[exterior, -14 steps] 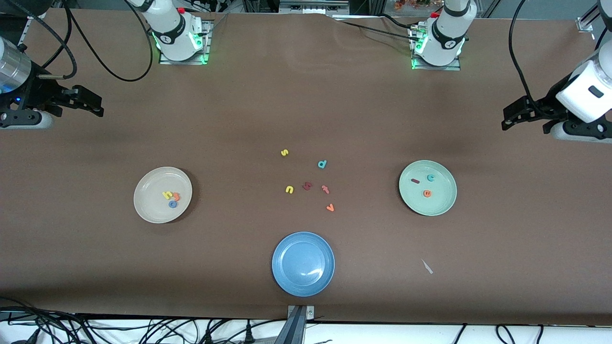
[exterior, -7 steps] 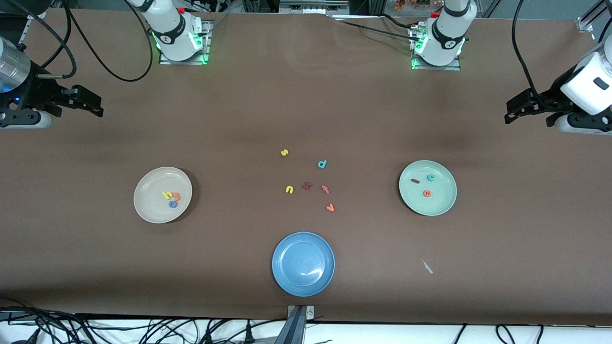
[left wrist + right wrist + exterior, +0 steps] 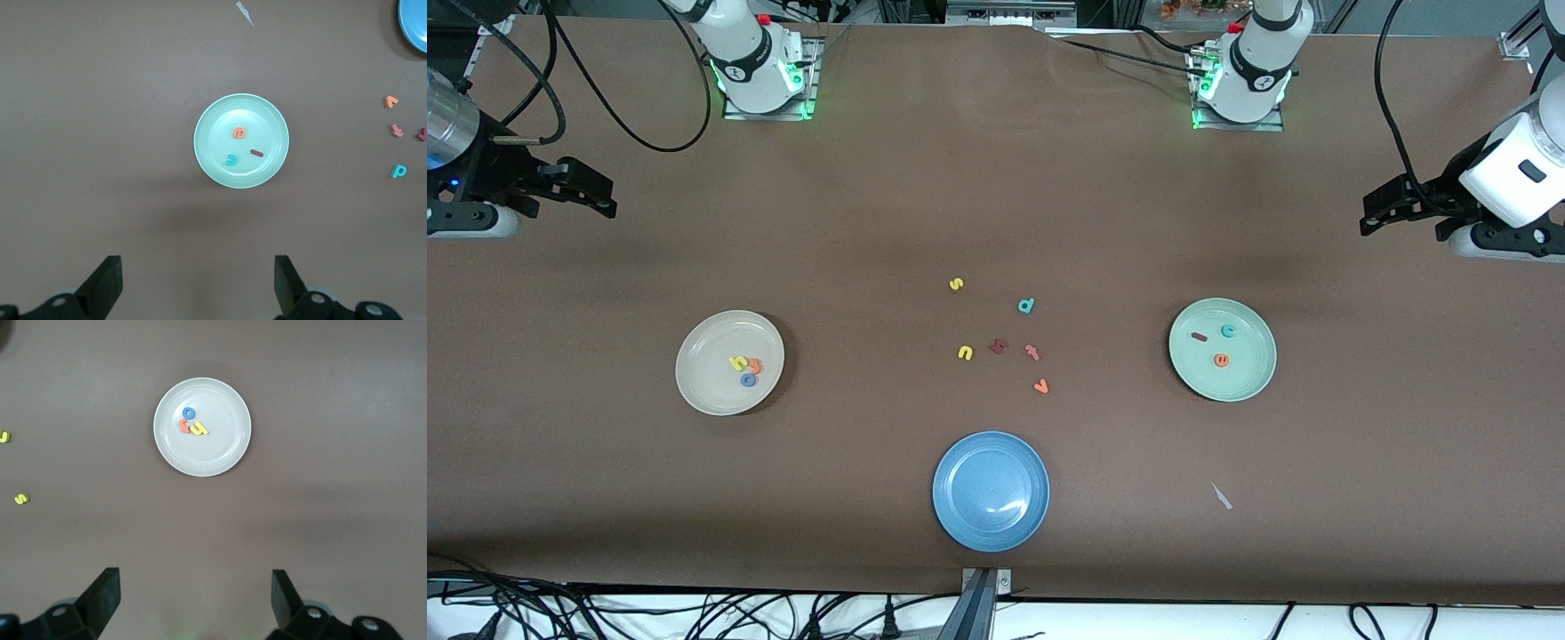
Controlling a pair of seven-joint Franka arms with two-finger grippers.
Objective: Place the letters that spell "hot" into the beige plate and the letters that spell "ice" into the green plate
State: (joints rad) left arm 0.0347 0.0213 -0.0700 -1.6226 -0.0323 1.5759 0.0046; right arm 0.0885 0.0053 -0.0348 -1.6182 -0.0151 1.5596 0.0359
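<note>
**Three letters in each of two plates, both end effectors wide and empty**

I count three plates on the worktop (image 3: 996, 178). The beige plate (image 3: 694, 351), near my right end effector (image 3: 605, 197), holds three letters: yellow h (image 3: 737, 363), orange t (image 3: 755, 364), blue o (image 3: 748, 380). The green plate (image 3: 1254, 373), near my left end effector (image 3: 1371, 213), holds three: dark red i (image 3: 1199, 337), teal c (image 3: 1228, 331), orange e (image 3: 1221, 360). The blue plate (image 3: 991, 491) lies between them. Six loose letters (image 3: 1000, 338) sit midway. Both end effectors hang wide apart, gripping nothing.
</note>
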